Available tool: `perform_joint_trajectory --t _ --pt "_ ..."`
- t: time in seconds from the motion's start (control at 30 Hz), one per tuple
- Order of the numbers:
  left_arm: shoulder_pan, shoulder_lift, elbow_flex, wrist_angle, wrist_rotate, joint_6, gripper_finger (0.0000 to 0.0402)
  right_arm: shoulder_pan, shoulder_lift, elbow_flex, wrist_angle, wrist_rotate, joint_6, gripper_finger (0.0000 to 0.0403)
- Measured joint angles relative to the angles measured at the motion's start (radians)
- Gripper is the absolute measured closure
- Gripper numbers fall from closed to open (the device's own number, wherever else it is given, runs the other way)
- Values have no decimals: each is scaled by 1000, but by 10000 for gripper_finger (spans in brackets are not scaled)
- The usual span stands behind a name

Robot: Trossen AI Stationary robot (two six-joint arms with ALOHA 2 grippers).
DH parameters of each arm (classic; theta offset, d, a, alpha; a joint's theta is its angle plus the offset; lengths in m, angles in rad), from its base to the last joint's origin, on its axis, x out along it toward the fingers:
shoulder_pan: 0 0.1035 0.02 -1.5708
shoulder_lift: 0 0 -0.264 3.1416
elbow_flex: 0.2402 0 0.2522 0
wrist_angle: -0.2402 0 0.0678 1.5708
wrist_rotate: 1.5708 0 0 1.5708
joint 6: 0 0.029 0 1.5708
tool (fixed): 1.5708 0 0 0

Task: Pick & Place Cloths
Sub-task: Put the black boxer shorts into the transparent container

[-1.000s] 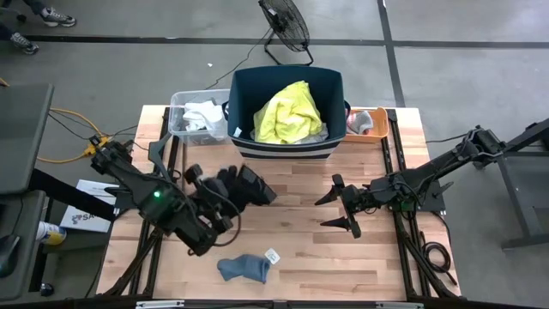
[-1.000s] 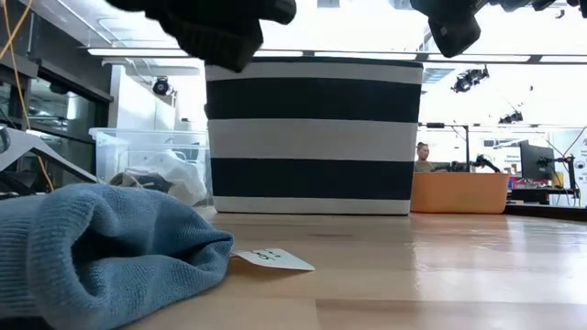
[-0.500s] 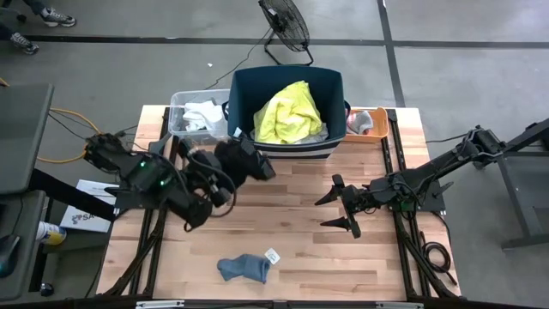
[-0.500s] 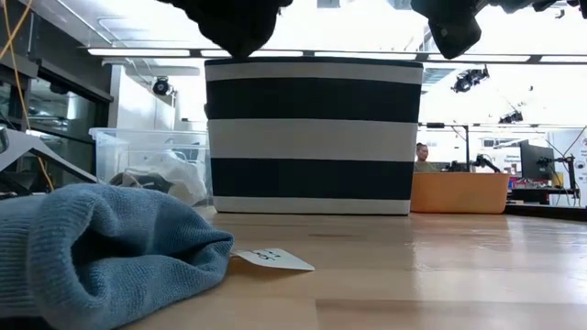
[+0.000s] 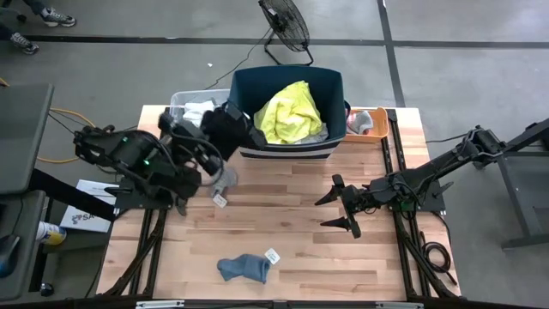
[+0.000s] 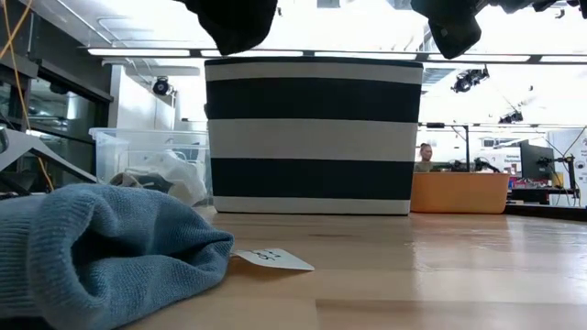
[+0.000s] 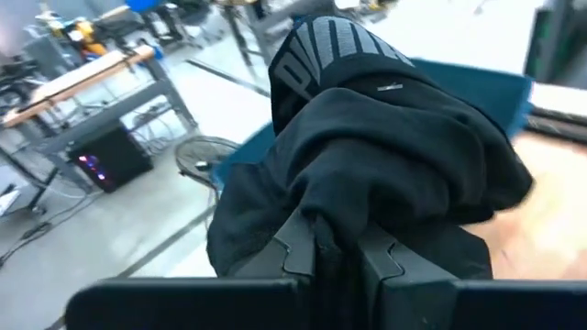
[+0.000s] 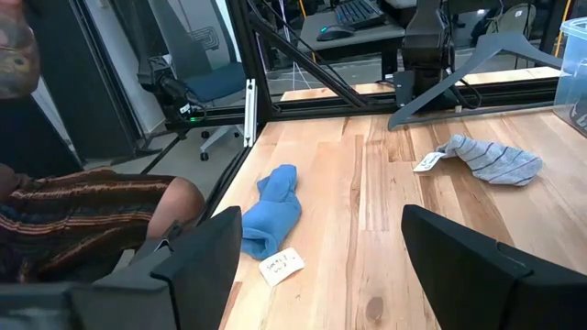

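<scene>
My left gripper (image 5: 220, 136) is shut on a black cloth (image 5: 232, 127) with a grey lettered band (image 7: 332, 50). It holds the cloth in the air at the left rim of the navy tub (image 5: 287, 148). In the tub lies a neon yellow shirt (image 5: 287, 113). A grey striped sock (image 5: 225, 178) and a blue sock (image 5: 244, 268), each tagged, lie flat on the table. My right gripper (image 5: 341, 208) stands open over the table's right half, with nothing between its fingers. My left gripper pinches a bunched fold of the black cloth (image 7: 337, 220) between its two fingers (image 7: 295, 249), several layers thick. The fingers come nearly level from the table's near left, pointing toward the tub. The cloth bulges out past the fingertips and is lifted clear of the table.
A clear bin (image 5: 182, 107) with white cloths stands left of the tub. A small orange tray (image 5: 369, 120) stands to the tub's right. Black frame rails (image 5: 390, 154) run along both sides of the table. Bare wood lies between the two socks and my right gripper.
My left gripper has risen and swung toward the table's far edge with the black cloth, from mid-table to the tub's left rim. It has stayed shut on the cloth. The grey striped sock shows where the arm was.
</scene>
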Motion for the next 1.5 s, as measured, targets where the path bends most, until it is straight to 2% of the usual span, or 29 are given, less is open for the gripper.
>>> perform_joint_trajectory --t 0.13,0.37,0.57,0.93,1.13,1.23,1.5 --pt "44 -41 0 0 -29 11 383 0 0 0 0 0 0 111" --pt "181 -81 0 0 -18 31 383 0 0 0 1 0 0 111" --pt "364 -79 -4 0 76 99 383 0 0 0 2 0 0 111" --pt "682 -79 -118 0 117 129 383 0 0 0 2 0 0 111" --pt "834 -79 -223 1 228 134 383 0 0 0 2 0 0 111" --pt "914 -79 -266 26 289 195 383 0 0 0 2 0 0 111" --pt "1132 -79 -328 261 566 398 383 0 0 0 2 0 0 111"
